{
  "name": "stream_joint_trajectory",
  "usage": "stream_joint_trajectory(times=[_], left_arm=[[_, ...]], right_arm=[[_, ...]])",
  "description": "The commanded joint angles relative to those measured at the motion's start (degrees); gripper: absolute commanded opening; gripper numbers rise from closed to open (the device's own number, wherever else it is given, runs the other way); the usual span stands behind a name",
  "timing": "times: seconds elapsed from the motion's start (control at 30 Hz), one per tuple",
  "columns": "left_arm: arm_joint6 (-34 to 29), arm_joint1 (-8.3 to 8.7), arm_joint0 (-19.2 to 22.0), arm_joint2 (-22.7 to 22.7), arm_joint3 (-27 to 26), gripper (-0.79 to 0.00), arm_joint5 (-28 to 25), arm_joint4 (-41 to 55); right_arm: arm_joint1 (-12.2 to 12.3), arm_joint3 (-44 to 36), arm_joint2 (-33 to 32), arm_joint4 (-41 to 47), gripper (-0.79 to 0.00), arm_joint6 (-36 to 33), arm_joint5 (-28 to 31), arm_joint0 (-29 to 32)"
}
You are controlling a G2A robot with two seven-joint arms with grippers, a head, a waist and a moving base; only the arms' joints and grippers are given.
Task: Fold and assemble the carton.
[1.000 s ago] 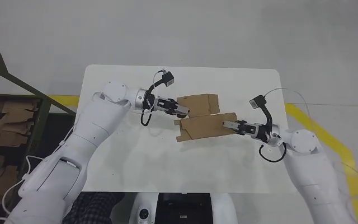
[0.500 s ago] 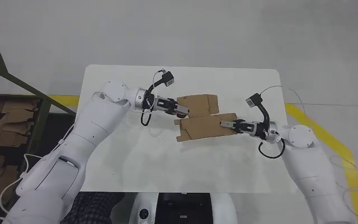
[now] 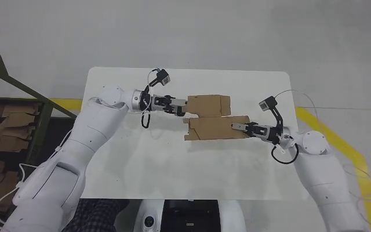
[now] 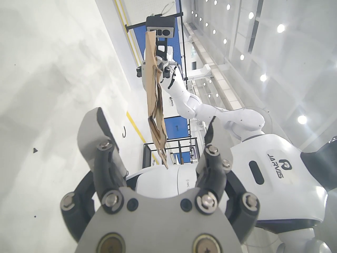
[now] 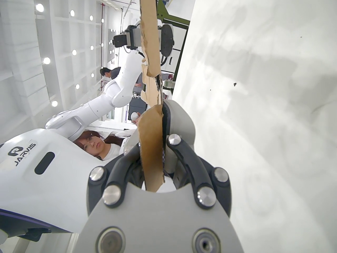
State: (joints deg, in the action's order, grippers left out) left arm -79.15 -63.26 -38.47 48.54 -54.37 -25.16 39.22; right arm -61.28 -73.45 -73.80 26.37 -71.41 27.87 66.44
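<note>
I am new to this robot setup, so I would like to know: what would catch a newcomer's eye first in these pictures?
A flat brown cardboard carton spans the middle of the white table, between the two arms. The right hand is shut on one end of it, while the left hand stands open at the opposite edge.

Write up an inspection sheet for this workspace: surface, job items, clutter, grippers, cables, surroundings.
Surface: white table, with a small dark speck on it.
Job's things: one brown carton, flat, not assembled.
Clutter: nothing seen beyond the speck.
Grippers: right gripper shut on one edge of the carton; left gripper open at the opposite edge, holding nothing.
Cables: cable loops at each wrist, off the carton.
Surroundings: yellow floor line; rack of flat cardboard beside the table.
</note>
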Motion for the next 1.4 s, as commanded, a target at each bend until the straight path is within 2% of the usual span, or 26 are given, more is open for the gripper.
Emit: stream_joint_trajectory(times=[0.0,0.33,0.7,1.0,1.37], left_arm=[[-0.4,0.07,0.1,0.5,0.9,0.000,0.4,0.7],[0.0,0.12,-0.9,0.7,-3.7,0.000,0.0,-0.3],[-0.1,-0.51,-0.6,0.2,-4.3,0.000,0.1,1.4],[0.0,0.42,-2.1,2.2,-7.9,0.000,0.1,1.2],[0.3,0.82,-2.6,3.1,-9.3,0.000,-0.3,0.9]], right_arm=[[0.1,0.1,-0.1,-0.1,-0.785,0.5,0.1,0.2],[0.3,-1.4,0.1,-2.9,-0.785,3.1,0.0,1.2],[0.5,-1.8,0.6,-5.9,-0.785,6.7,-0.8,1.6],[0.6,-1.5,1.0,-6.5,-0.785,8.1,-0.7,1.6],[0.7,-2.2,1.4,-6.9,-0.785,8.4,-0.4,2.1]])
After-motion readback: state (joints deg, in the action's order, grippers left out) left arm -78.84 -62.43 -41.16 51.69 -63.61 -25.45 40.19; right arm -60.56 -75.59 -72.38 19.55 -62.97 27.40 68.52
